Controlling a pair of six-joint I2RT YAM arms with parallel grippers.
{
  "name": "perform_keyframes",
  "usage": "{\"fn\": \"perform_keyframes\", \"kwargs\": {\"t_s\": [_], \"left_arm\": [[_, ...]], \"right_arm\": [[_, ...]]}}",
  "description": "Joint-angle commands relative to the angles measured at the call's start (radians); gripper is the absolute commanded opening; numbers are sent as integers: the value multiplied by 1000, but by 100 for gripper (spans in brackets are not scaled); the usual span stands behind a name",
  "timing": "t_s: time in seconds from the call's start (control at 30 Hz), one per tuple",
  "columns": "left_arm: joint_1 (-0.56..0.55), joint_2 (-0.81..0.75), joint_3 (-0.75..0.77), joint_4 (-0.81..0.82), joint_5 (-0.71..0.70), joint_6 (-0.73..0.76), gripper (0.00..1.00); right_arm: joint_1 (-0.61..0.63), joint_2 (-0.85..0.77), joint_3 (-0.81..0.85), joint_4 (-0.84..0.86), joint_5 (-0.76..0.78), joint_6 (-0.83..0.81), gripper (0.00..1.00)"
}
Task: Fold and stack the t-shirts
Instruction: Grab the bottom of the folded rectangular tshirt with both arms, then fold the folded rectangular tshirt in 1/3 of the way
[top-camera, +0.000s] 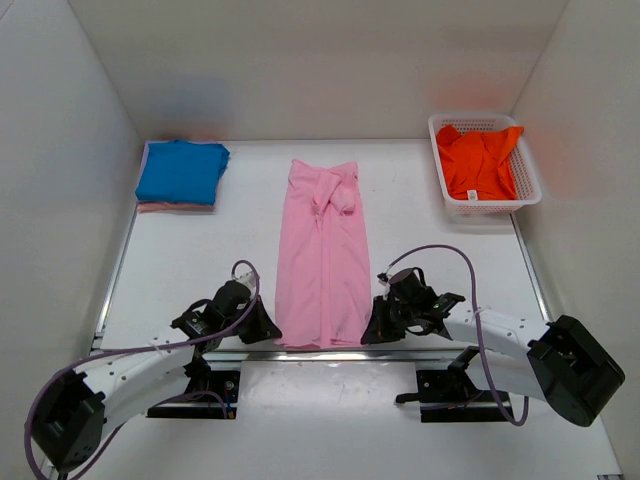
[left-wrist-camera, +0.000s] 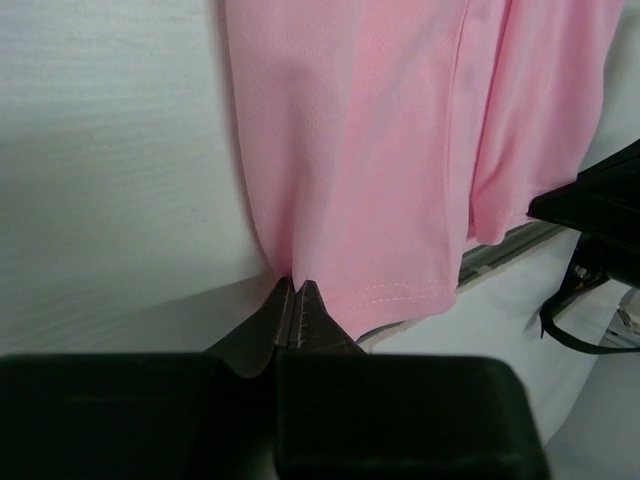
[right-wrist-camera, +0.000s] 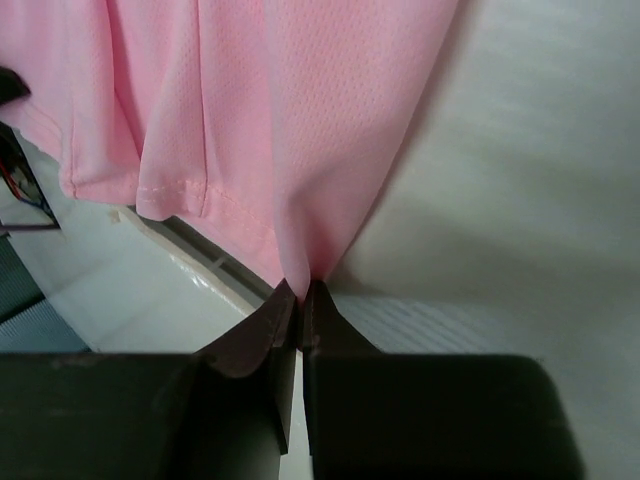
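Note:
A light pink t-shirt (top-camera: 322, 255), folded lengthwise into a long strip, lies down the middle of the table. My left gripper (top-camera: 268, 328) is shut on its near left corner, with the cloth (left-wrist-camera: 350, 170) pinched between the fingertips. My right gripper (top-camera: 370, 330) is shut on its near right corner, the cloth (right-wrist-camera: 270, 130) pinched the same way. A folded bright blue t-shirt (top-camera: 182, 171) lies at the far left on top of another folded pink one (top-camera: 172, 207). An orange t-shirt (top-camera: 478, 160) lies crumpled in the white basket (top-camera: 528, 196) at the far right.
White walls enclose the table on three sides. A metal rail (top-camera: 330, 352) runs along the near table edge under the shirt's hem. The arm bases (top-camera: 195, 385) and cables sit below it.

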Motion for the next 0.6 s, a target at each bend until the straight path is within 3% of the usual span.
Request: {"fn": "perform_keyframes", "kwargs": {"t_s": [0.0,0.23,0.4,0.57], "left_arm": [[0,-70,-15,-90,32,-16,0],[78,-66,38,-122,69,33,0],[162,84,162,-57,123,107,0],[289,317,387,-20,173,192,0]], "right_arm": [[36,-27,11,-48,-37,-6,0],[-6,-61,51,-100,-121,-22,0],[-147,-10,171,-152,-206,-102,1],[-285,120,319,-184,-292,-213,0]]}}
